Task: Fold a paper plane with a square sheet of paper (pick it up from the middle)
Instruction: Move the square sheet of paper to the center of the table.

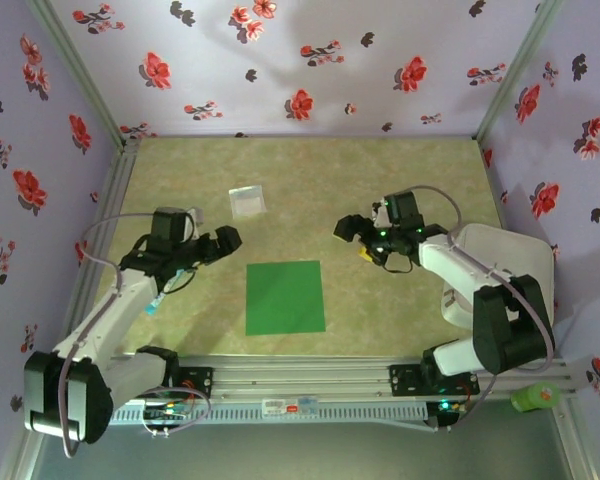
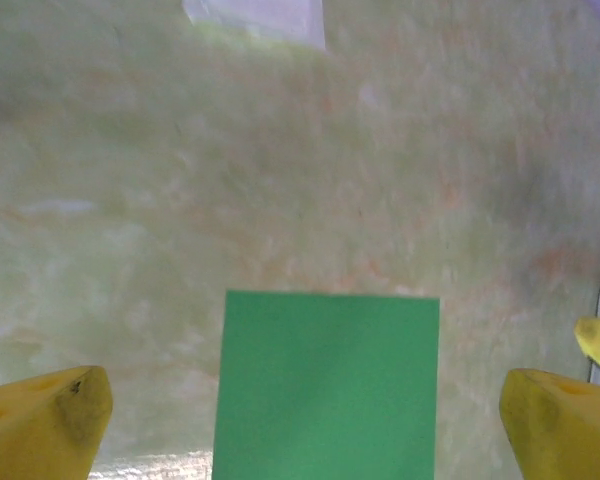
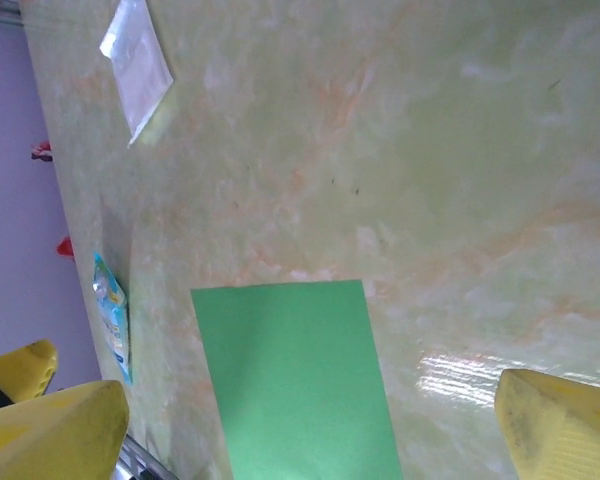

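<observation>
Square sheet of paper (image 1: pixel 285 297) lies flat on the bench (image 1: pixel 400 180), midway between the arms and base-side of both tips. Left end effector (image 1: pixel 218 246) and right end effector (image 1: pixel 352 237) both gape wide, empty. Left looks marginally nearer; a square has no long axis to align to.

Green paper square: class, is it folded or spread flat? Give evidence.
Spread flat: the square sheet of paper lies on the table as one whole square, no crease or lifted corner.
</observation>
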{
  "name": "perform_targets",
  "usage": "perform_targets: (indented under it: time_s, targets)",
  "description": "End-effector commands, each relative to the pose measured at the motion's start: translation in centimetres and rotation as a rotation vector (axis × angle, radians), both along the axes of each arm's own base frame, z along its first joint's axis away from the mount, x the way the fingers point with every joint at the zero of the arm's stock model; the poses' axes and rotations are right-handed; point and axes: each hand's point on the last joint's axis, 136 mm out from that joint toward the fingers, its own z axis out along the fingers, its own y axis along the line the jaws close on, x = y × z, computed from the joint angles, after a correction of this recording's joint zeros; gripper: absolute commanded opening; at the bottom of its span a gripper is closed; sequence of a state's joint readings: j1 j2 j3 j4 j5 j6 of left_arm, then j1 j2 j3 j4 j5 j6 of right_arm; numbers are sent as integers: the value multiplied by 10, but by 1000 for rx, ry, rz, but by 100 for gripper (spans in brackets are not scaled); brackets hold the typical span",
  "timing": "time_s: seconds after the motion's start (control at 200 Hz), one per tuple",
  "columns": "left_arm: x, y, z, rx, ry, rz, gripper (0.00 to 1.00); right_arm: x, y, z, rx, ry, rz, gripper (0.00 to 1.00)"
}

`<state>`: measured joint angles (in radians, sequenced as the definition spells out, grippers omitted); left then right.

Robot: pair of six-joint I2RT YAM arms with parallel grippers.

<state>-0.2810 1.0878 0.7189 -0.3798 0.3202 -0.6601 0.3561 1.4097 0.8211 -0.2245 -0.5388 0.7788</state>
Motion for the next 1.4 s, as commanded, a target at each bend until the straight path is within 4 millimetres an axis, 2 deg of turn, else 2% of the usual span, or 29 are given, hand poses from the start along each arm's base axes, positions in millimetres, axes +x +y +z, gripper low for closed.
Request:
perform_targets:
  time_s: [0.0, 0.055, 0.17, 0.31, 0.41, 0.525, 0.605, 0.705, 0.795, 0.91, 1.075, 1.175, 1.395]
  targets:
    - [-7, -12, -10, 9, 38, -73, 100, -16, 23, -7, -5, 17, -2, 91]
    - [-6, -12, -8, 27, 27, -89, 100, -21, 40, -9, -10, 13, 4, 91]
    - [2, 3, -3, 128, 0, -63, 100, -35, 70, -20, -32, 35, 40, 88]
    - [6, 18, 4, 169, -12, -9, 100, -55, 107, -26, -49, 56, 148, 86]
    - [5, 33, 9, 193, -36, 65, 100, -63, 120, -39, -86, 72, 195, 86]
    - [-1, 52, 17, 174, -64, 156, 100, -67, 136, -43, -61, 91, 236, 85]
    - [-7, 62, 22, 141, -86, 207, 100, -66, 134, -56, -95, 123, 217, 84]
    - [-10, 64, 30, 77, -119, 215, 100, -61, 130, -68, -148, 147, 183, 84]
    - [-6, 53, 39, -10, -139, 178, 100, -56, 124, -78, -189, 156, 142, 83]
    - [0, 40, 46, -82, -138, 137, 100, -53, 102, -96, -313, 196, 72, 77]
    - [5, 26, 40, -149, -103, 90, 100, -49, 77, -113, -435, 239, -20, 76]
    - [6, 19, 40, -168, -48, 60, 99, -43, 77, -111, -446, 224, -51, 75]
    - [3, 10, 41, -148, 17, -6, 97, -30, 95, -107, -349, 204, -126, 74]
